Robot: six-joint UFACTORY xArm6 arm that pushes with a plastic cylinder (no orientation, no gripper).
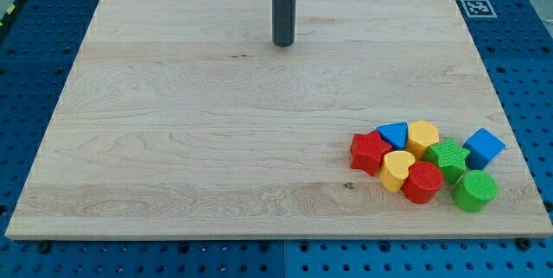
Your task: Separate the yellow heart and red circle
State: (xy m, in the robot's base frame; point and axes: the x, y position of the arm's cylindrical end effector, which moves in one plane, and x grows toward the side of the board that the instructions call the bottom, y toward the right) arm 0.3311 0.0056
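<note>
The yellow heart (pixel 397 169) lies near the view's bottom right, touching the red circle (pixel 422 182) on its right. Both sit in a tight cluster of blocks. My tip (pixel 283 44) is near the view's top centre, far up and to the left of the cluster, touching no block.
Around the pair: a red star-like block (pixel 370 151) to the left, a blue block (pixel 394 134) and a yellow block (pixel 422 136) above, a green star (pixel 448 157), a blue cube (pixel 485 147) and a green circle (pixel 474 190) to the right. The board's bottom edge (pixel 276 238) is close.
</note>
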